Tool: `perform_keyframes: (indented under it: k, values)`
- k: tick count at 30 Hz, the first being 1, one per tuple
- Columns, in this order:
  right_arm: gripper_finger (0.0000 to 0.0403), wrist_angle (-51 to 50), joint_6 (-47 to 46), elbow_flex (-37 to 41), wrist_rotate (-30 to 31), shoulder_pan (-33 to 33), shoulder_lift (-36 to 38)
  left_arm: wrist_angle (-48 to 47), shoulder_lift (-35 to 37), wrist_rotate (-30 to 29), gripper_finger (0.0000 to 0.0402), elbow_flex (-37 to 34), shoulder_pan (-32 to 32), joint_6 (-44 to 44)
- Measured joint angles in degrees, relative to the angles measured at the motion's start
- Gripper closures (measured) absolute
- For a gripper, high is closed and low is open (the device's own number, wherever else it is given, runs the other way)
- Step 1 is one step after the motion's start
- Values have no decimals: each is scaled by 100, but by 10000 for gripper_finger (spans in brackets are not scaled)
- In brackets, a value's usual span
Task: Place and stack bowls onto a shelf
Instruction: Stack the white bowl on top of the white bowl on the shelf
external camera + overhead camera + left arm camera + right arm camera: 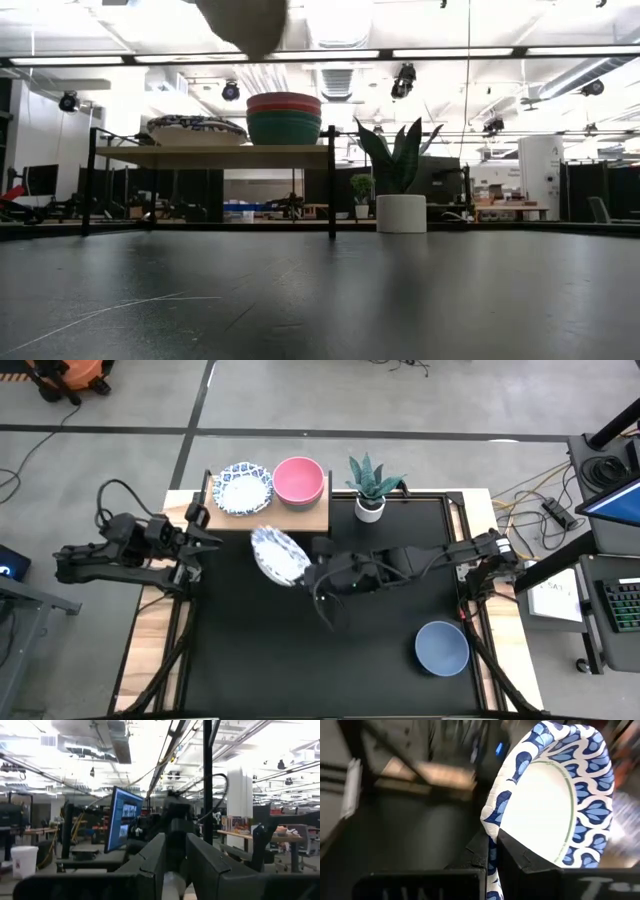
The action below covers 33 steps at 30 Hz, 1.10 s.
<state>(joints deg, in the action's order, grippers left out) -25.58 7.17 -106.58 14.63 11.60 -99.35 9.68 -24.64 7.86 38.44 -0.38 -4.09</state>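
My right gripper (pixel 305 572) reaches from the table's right side and is shut on a white bowl with a blue patterned rim (pixel 280 553), in the air just in front of the shelf (pixel 318 518). In the low view only this bowl's pale underside (pixel 245 20) shows at the top edge. On the light-wood shelf (pixel 225 152) sit a stack of blue-rimmed bowls (pixel 243 488) and a stack of plain bowls with pink on top (pixel 298 480); the low view shows red over green (pixel 285 118). A grey-blue bowl (pixel 442 647) stands on the table near the right. My left gripper (pixel 205 532) waits open, with a narrow gap, at the table's left edge. My right gripper pinches the blue-patterned rim (pixel 492 851) of the bowl, one finger (pixel 530 862) on the white inside and the other (pixel 477 855) on the outside. It comes level from the table's right. The bowl is lifted clear and tilted steeply, its hollow facing the wrist camera.
A small plant in a white pot (pixel 370 490) stands just right of the shelf at the far edge. Bare black tabletop (pixel 300 660) stretches between the shelf and the near edge. Wooden side strips (pixel 155 630) flank the table.
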Motion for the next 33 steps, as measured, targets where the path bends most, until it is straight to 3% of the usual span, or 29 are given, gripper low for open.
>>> perform_keyframes:
  k: [8,21,33]
  values:
    - [390,1577,1364,275,-66,-704,-5,-5,187,-291,342,11,0,106]
    - [390,3578,1542,576,-1616,-1896,-316,36,321,-295,342,11,0,235]
    - [390,3861,1864,-171,-1660,-2313,-1359,-6,472,-295,342,4,0,237]
